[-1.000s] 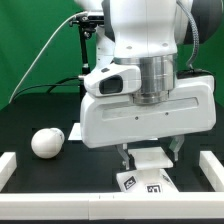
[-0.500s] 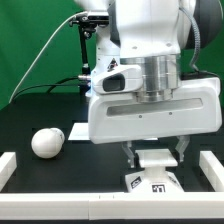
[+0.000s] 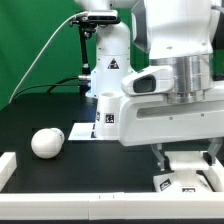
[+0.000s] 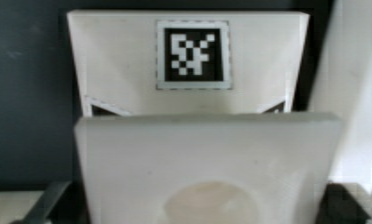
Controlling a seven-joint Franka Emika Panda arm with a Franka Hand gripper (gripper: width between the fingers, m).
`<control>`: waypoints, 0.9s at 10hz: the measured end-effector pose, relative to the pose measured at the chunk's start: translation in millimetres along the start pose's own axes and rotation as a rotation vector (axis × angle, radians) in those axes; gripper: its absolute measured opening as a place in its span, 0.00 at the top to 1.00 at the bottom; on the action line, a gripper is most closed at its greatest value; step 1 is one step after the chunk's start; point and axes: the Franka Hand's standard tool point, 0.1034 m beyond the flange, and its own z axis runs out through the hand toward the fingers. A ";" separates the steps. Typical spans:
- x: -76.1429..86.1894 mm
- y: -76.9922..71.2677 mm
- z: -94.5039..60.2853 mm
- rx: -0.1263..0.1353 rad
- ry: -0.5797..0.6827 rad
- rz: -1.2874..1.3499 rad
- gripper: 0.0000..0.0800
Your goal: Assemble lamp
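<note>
The square stepped lamp base (image 3: 186, 172) lies at the front of the black table on the exterior view's right. My gripper (image 3: 187, 160) stands over it with a finger on each side, shut on it. In the wrist view the base (image 4: 192, 120) fills the picture with its tag facing me, and my gripper (image 4: 197, 205) has its dark fingers (image 4: 46, 203) pressed against its two sides. The ball-shaped bulb (image 3: 43, 142) lies on the table at the exterior view's left. The tapered shade (image 3: 105, 112) stands upright behind the middle, partly hidden by my hand.
The marker board (image 3: 79, 133) lies flat on the table next to the bulb. A white rail (image 3: 60, 206) runs along the front edge and a white block (image 3: 7, 166) stands at the front left. The arm's pedestal (image 3: 108, 55) stands at the back before a green wall.
My gripper has moved toward the exterior view's right, and the base has moved with it. The shade, earlier hidden behind my hand, now shows. The bulb has not moved.
</note>
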 end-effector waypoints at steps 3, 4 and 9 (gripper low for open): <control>0.9 -4.5 0.1 -0.002 -0.008 0.010 0.33; 0.9 -4.4 0.4 -0.002 -0.008 0.010 0.33; 5.5 0.9 -40.2 0.003 -0.020 -0.011 0.13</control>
